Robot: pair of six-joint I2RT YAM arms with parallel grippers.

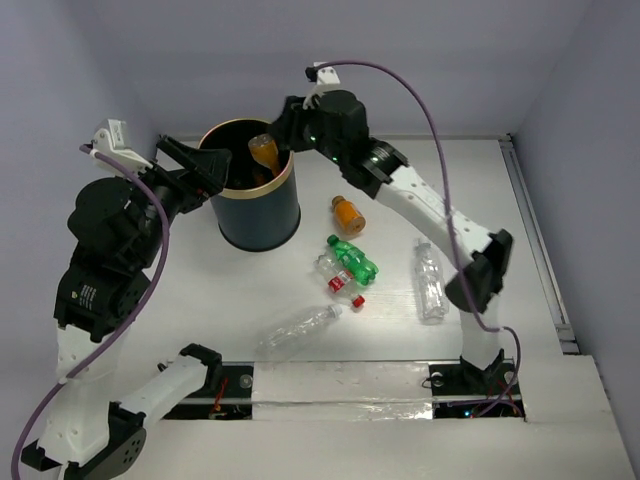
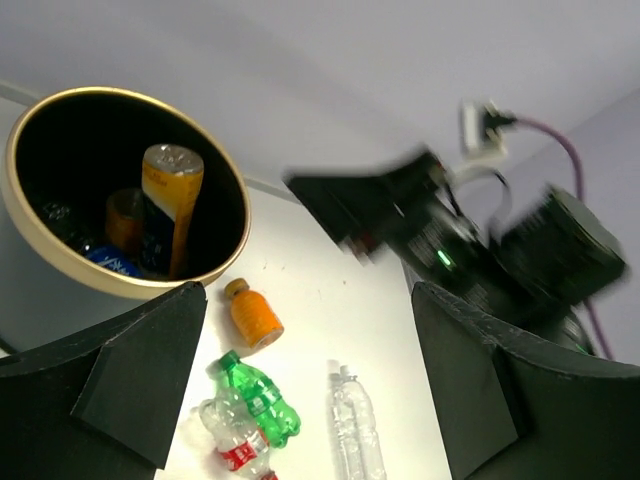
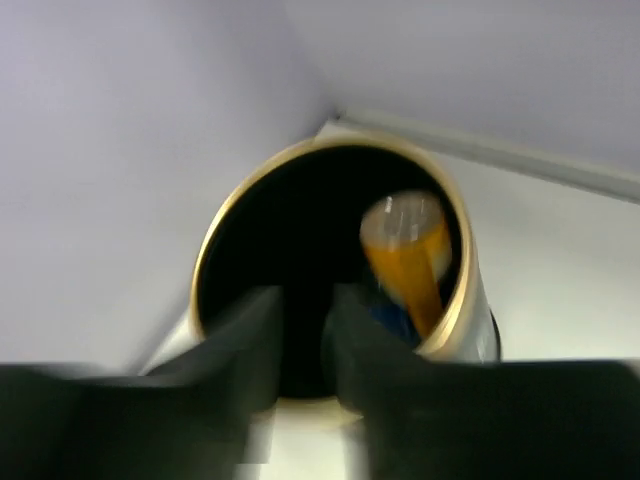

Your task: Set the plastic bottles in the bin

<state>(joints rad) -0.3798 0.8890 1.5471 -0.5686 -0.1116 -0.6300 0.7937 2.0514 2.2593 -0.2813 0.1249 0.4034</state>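
Left gripper (image 2: pixel 308 300) hangs wide open, empty, beside the bin (image 1: pixel 262 215). Right gripper (image 3: pixel 303 300), jaws parted and empty, sits over its rim; an orange-filled bottle (image 1: pixel 264 152) leans inside. Deposit appears complete. Next: reach the small orange bottle (image 1: pixel 348 214) nearest the bin.

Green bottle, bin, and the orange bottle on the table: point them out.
green bottle (image 1: pixel 355 258): top view, body.
bin (image 1: pixel 260 216): top view, outer wall.
orange bottle on the table (image 1: pixel 348 214): top view, body.
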